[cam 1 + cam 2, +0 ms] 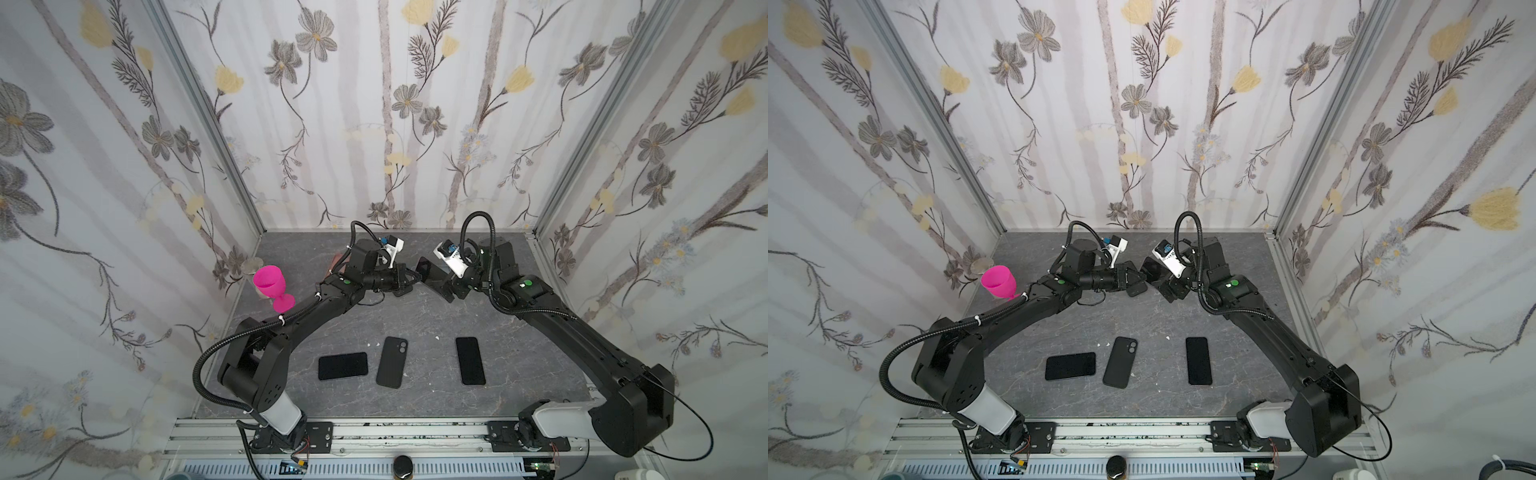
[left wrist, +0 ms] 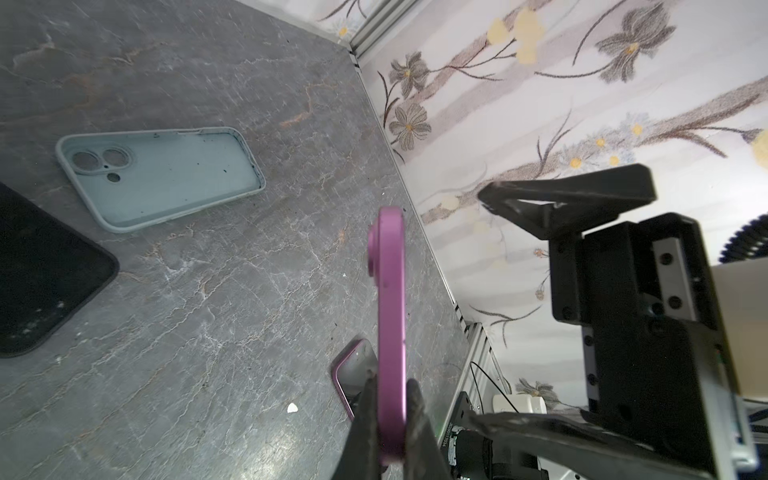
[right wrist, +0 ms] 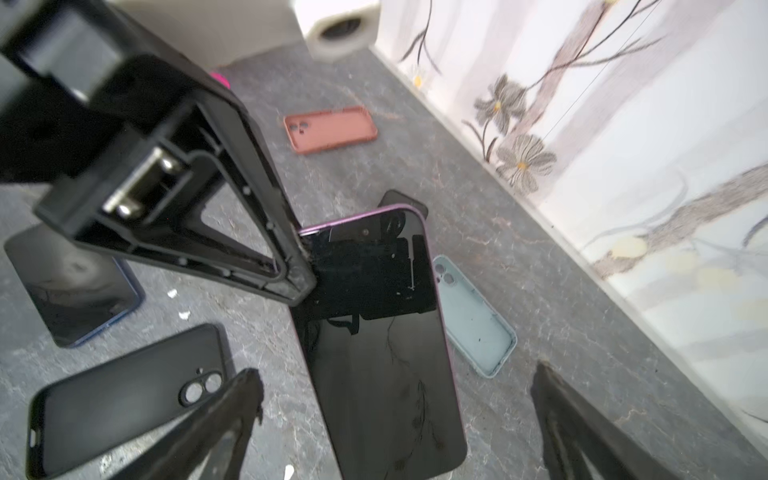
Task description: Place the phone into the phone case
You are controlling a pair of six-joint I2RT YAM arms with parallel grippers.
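A purple-edged phone with a dark screen hangs above the table, gripped at one end by my left gripper, which is shut on its thin purple edge. My right gripper is open, one finger on each side of the phone's other end and clear of it. In a top view the two grippers meet over the table's far middle, left and right, with the phone between them. An empty pale blue-grey phone case lies open side up on the table beneath, also seen in the left wrist view.
A black case lies near the front between two dark-screened phones. An orange-brown case lies near the back wall. A pink goblet stands at the back left. Small white crumbs dot the grey table.
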